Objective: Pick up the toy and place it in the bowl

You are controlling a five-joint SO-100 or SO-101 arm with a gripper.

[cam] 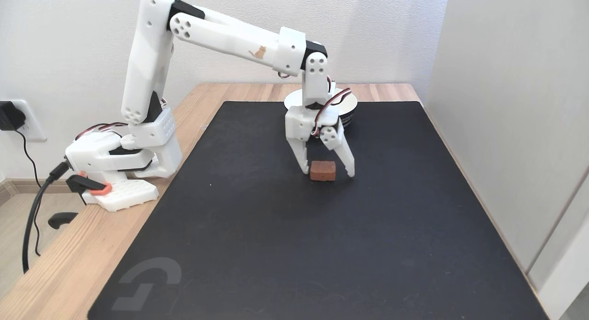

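Toy (322, 170) lies flat on the black mat (257, 228) covering the counter, well in front of the bowl (345, 109). Gripper (329, 173) stands over the toy, jaws open, one tip at each short end, neither clearly touching. Judged light, rigid, rounded at the edges; the flat end faces offer the surest hold.

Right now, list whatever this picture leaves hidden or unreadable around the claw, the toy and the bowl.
- Round paper bowl, navy outside, fixed view: the arm's wrist covers most of it, so its contents are hidden.
- White lettering on the bowl: too small to read.
- Small reddish-brown brick-like toy block: it sits between the open white claw fingers; whether either finger touches it cannot be judged.
- Black mat: near corners cut off by the bottom edge.
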